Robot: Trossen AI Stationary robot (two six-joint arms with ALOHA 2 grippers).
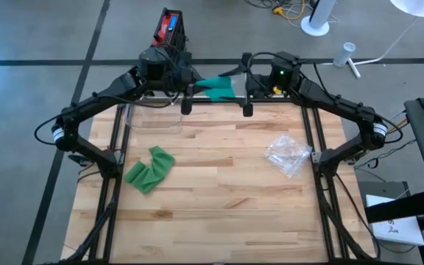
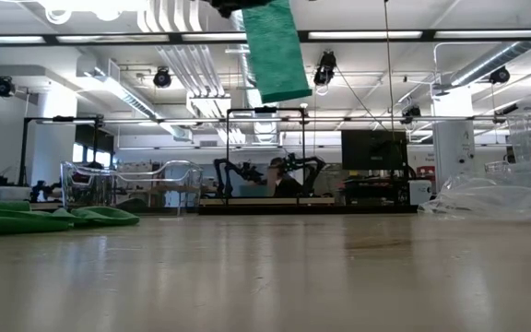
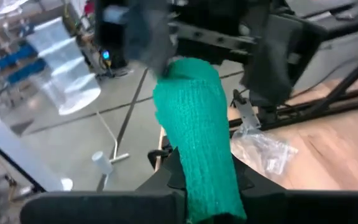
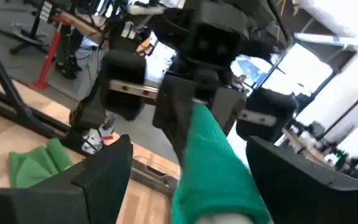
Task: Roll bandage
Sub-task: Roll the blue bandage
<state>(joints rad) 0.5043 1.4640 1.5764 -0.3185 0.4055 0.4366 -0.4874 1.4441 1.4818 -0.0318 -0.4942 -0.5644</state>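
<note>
Seen from above, 2 dark arms meet at the far edge of a pale wooden table [image 1: 219, 191], a green bandage strip [image 1: 216, 88] stretched between them. This view shows a second crumpled green bandage [image 1: 149, 169] lying near the table's left edge and a crinkled clear plastic bag [image 1: 288, 153] near its right edge. The table-level view shows the strip [image 2: 275, 51] hanging high above the table, flat and woven. The left gripper [image 3: 197, 186] is closed on the strip's knitted mesh [image 3: 197, 137], pinched between its fingers. The right gripper [image 4: 191, 186] stands with fingers spread wide, the strip [image 4: 213, 162] lying between them, touching neither.
</note>
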